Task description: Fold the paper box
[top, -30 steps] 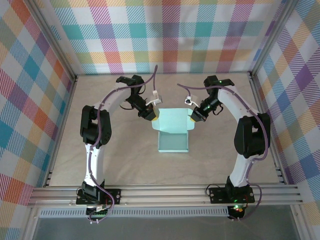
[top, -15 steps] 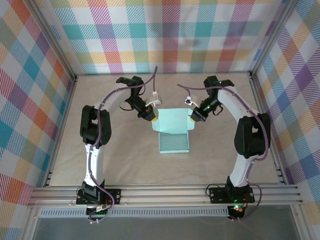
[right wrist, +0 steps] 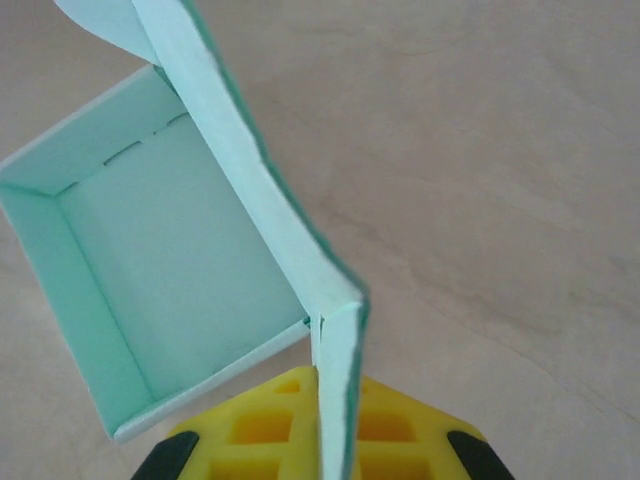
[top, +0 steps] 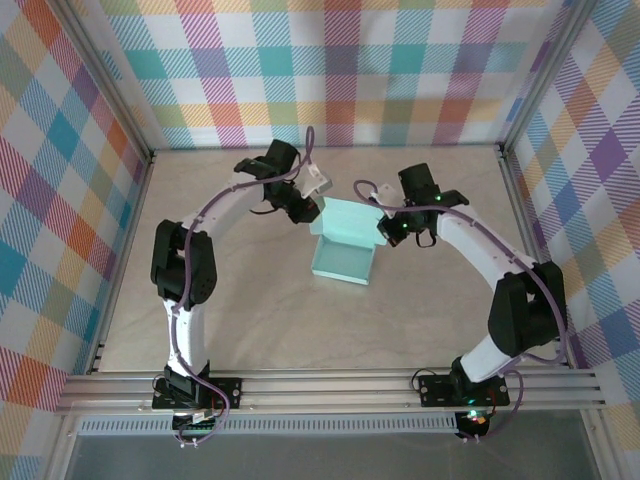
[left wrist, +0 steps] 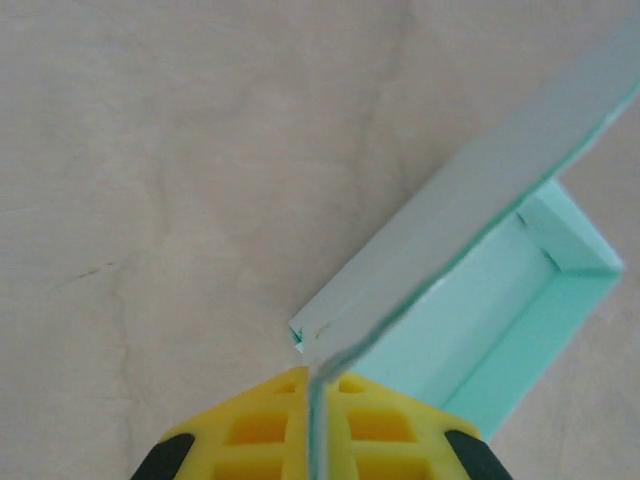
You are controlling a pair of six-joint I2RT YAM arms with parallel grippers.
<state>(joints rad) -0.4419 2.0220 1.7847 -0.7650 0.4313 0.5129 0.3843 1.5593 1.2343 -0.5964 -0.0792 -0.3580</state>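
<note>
The paper box [top: 342, 262] is pale mint card, an open shallow tray on the table with its lid panel [top: 348, 218] raised at the back. My left gripper [top: 309, 210] is shut on the lid's left edge. In the left wrist view its yellow fingers [left wrist: 255, 430] pinch the thin card [left wrist: 470, 200], and the gripper [left wrist: 320, 390] sits just behind the tray corner. My right gripper [top: 390, 229] is shut on the lid's right side flap. In the right wrist view the gripper [right wrist: 336, 390] clamps the flap [right wrist: 338, 350] beside the tray's inside [right wrist: 170, 260].
The beige table [top: 250, 320] lies bare in front of and beside the box. Plaid walls [top: 330, 70] close the back and both sides. A metal rail [top: 330, 390] with the arm bases runs along the near edge.
Both grippers have moved slightly back with the lid, which now stands more upright. The tray has slid slightly away from the bases. The left gripper has closed on the card.
</note>
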